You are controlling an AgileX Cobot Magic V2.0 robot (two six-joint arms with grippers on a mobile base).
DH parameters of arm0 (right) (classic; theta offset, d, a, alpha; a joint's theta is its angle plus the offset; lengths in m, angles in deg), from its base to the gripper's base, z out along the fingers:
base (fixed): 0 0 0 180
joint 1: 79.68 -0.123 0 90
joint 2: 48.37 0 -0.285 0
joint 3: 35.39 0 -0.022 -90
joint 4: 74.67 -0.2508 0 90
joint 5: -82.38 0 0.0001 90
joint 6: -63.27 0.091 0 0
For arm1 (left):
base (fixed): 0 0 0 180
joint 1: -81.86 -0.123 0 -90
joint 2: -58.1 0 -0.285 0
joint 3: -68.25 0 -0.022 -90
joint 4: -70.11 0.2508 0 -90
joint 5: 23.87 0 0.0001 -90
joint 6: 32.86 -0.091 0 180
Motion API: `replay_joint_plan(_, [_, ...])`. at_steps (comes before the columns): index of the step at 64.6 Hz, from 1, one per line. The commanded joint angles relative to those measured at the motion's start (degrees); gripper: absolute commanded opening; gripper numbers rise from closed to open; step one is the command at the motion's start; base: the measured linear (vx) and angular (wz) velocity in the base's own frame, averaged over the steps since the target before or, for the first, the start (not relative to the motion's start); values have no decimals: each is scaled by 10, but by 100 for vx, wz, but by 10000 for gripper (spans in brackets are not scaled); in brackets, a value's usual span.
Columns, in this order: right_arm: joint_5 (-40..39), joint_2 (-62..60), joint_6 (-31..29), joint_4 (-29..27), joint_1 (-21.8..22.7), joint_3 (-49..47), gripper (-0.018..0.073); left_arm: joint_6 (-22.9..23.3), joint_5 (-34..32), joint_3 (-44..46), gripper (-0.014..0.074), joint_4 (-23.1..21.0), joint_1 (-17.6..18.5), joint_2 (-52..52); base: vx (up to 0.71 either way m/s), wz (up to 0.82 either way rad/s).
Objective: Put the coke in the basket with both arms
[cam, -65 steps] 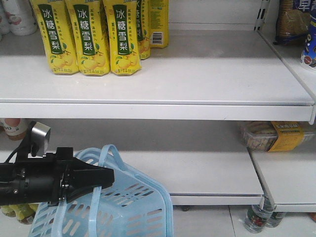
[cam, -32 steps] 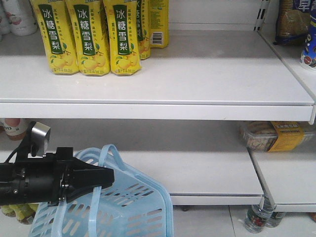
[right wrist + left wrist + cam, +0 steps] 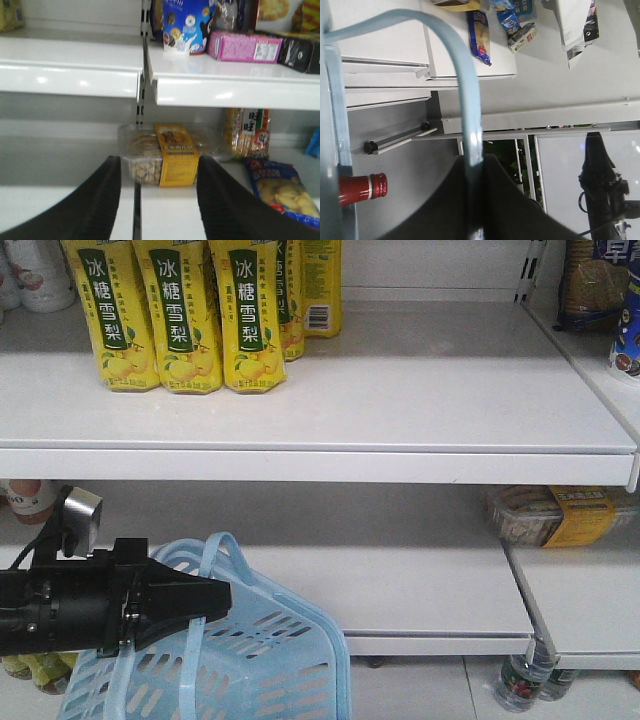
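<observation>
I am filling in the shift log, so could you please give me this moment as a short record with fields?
left gripper: shut on basket handle
basket: light blue, hanging tilted from the left gripper, in front of the lower shelf
right gripper: open, empty, facing a clear cookie box on the lower shelf
coke: not identifiable; only a red-capped bottle top shows beside the basket wall
upper shelf: yellow pear-drink cartons at left

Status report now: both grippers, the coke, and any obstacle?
Left gripper shut on basket handle. Right gripper open, empty, facing the biscuit box. Coke not clearly in view. No obstacle seen.
</observation>
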Motion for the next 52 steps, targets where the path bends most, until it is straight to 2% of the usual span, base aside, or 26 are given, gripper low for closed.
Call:
replay_joint_plan(1, [-42,-1,-3,-2,3,0,347,-7,48,19,-6,-90,0,16,0,0])
replay_joint_plan(16, [-51,-1,-3,-6,3,6,347,-7,48,19,-6,-90,0,16,0,0])
replay_joint_plan(21, [-48,-1,-6,-4,3,6,321,-7,48,19,-6,-90,0,16,0,0])
replay_joint_plan(27, [-49,-1,-7,-4,3,6,218,-7,48,19,-6,-90,0,16,0,0])
replay_joint_plan(36, [-58,-1,-7,-4,3,6,-17,-7,48,19,-6,-90,0,16,0,0])
replay_joint_plan(52, [-88,-1,-5,-6,3,6,-9,-7,48,19,-6,-90,0,16,0,0])
